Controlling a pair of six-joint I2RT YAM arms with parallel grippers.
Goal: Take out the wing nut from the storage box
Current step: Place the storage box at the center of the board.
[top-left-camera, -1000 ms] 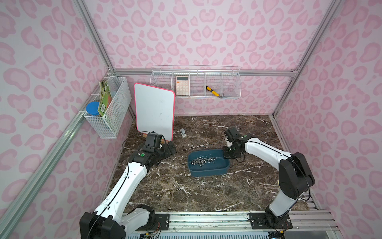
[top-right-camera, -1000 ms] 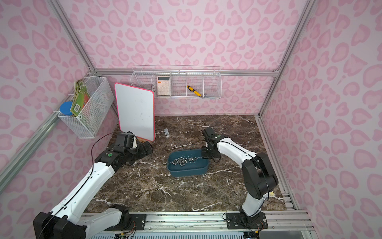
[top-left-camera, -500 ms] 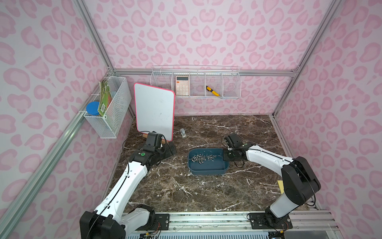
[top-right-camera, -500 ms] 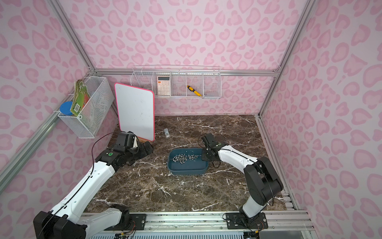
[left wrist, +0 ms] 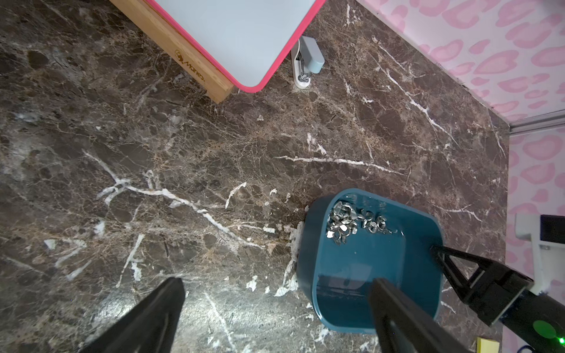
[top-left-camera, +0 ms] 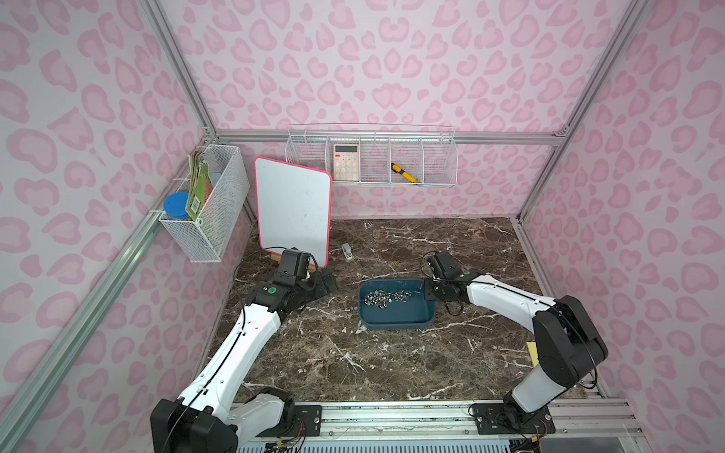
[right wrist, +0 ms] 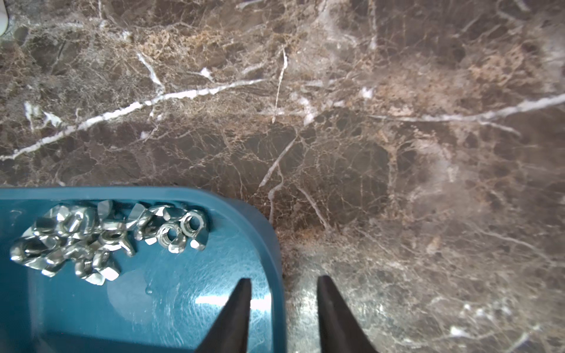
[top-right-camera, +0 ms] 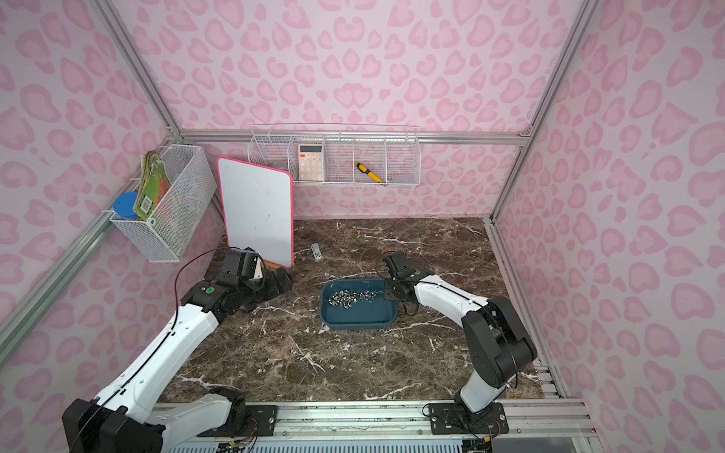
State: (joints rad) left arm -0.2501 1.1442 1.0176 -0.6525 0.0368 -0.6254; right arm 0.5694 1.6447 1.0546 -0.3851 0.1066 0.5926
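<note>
The storage box [top-left-camera: 392,322] [top-right-camera: 355,322] is a teal tub on the marble table. A heap of silvery wing nuts [top-left-camera: 382,297] [top-right-camera: 349,297] lies at its far side. My right gripper [top-left-camera: 427,292] [top-right-camera: 388,292] is at the box's right end. In the right wrist view the gripper [right wrist: 283,278] stands open astride the box rim [right wrist: 276,244], one finger inside and one outside, holding nothing. The wing nuts [right wrist: 101,238] lie clear of it. My left gripper [top-left-camera: 325,284] [left wrist: 276,281] hangs wide open and empty above the table, left of the box [left wrist: 360,275].
A pink-edged whiteboard [top-left-camera: 293,211] stands on a wooden base at the back left, with a small grey stapler [top-left-camera: 346,251] beside it. Wire baskets hang on the left wall [top-left-camera: 212,219] and the back wall [top-left-camera: 372,161]. A yellow note [top-left-camera: 531,349] lies by the right arm.
My right gripper has stayed at the box's right end and its jaws have gone from shut to open. The left arm has not moved.
</note>
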